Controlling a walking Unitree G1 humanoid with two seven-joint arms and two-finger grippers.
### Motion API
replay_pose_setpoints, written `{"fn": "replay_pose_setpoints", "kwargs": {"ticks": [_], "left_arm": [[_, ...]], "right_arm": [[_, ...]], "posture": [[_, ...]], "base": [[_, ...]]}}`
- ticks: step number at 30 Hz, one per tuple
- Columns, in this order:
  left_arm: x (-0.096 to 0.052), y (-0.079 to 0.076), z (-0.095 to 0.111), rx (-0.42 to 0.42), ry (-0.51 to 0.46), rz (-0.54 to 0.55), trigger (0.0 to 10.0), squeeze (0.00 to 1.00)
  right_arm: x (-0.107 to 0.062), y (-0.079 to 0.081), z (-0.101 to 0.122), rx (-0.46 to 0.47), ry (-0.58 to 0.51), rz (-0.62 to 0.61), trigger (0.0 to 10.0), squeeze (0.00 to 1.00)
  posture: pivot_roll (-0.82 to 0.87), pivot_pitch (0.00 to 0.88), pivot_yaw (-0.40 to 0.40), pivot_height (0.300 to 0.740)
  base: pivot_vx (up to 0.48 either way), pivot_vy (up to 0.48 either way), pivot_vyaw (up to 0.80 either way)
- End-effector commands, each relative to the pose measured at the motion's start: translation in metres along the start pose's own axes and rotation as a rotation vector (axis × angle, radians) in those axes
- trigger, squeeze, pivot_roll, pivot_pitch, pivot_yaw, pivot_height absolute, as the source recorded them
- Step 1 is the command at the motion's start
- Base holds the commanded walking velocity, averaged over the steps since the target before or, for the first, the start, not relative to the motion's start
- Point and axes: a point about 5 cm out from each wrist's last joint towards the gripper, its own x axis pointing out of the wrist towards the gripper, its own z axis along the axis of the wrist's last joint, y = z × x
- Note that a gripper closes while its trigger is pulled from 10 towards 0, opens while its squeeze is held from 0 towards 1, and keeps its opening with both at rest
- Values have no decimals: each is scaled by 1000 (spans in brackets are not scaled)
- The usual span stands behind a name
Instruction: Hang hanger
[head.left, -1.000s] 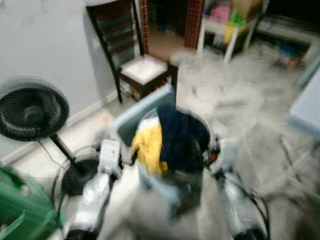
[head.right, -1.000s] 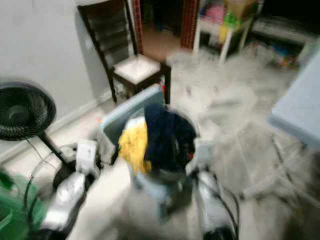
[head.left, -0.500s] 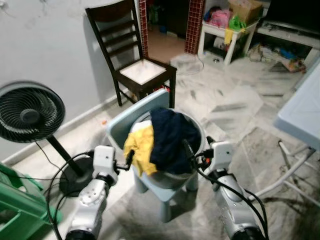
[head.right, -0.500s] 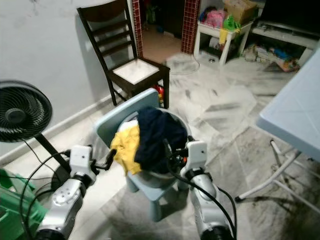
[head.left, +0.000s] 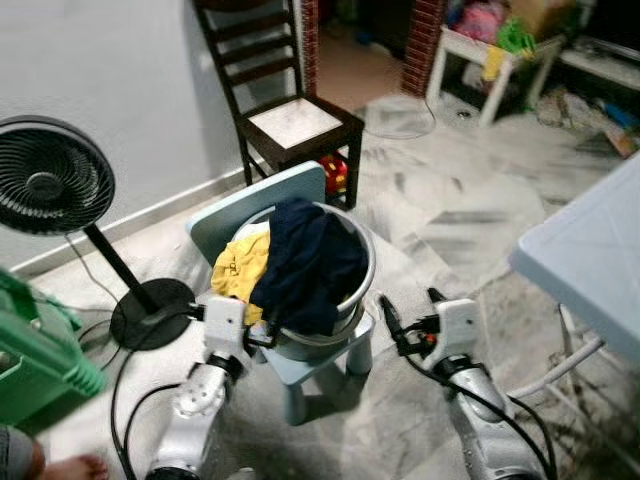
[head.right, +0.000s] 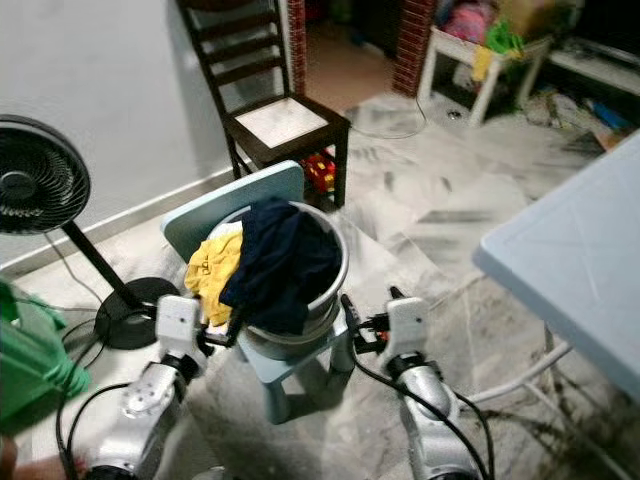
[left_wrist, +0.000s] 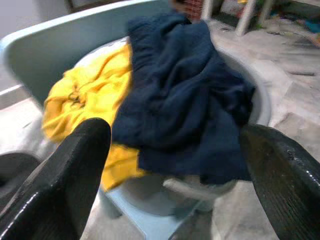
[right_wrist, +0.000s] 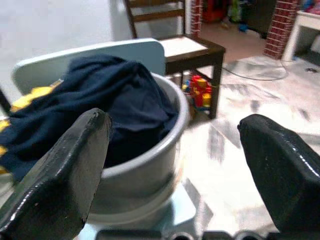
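Observation:
A grey basin stands on a small light-blue chair. A navy garment and a yellow garment are heaped in the basin and hang over its rim. My left gripper is open, low at the basin's near left side, close to the hanging navy cloth. To the right of the chair, a little apart from it, my right gripper is open. Both wrist views look between wide-apart fingers at the garments and basin. Neither gripper holds anything.
A dark wooden chair stands behind the basin, with a red toy under it. A black floor fan and its cable are to the left, beside a green plastic object. A light-blue table juts in on the right.
The whole view has shifted and sharpened, so the camera moved. The basin now sits a little farther off and the left gripper lies a little lower and the right a little higher, both open and still flanking it.

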Motion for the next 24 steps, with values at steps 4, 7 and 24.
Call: {"fn": "replay_pose_setpoints", "kwargs": {"ticks": [4,7,24], "left_arm": [[-6,3,-1,-10,-10,6,10000,0],[-6,2,0,-23,-20,8,10000,0],[-7,5,-10,-54,-5,-20,10000,0]], "right_arm": [[-3,7,-2,-15,15,39,10000,0],[-4,6,-2,-15,18,42,10000,0],[-6,7,1,-38,18,73,10000,0]], "posture": [[67,167,3,740],[67,171,-1,740],[63,185,-10,740]], "base": [[0,0,0],[0,0,0],[283,0,103]]}}
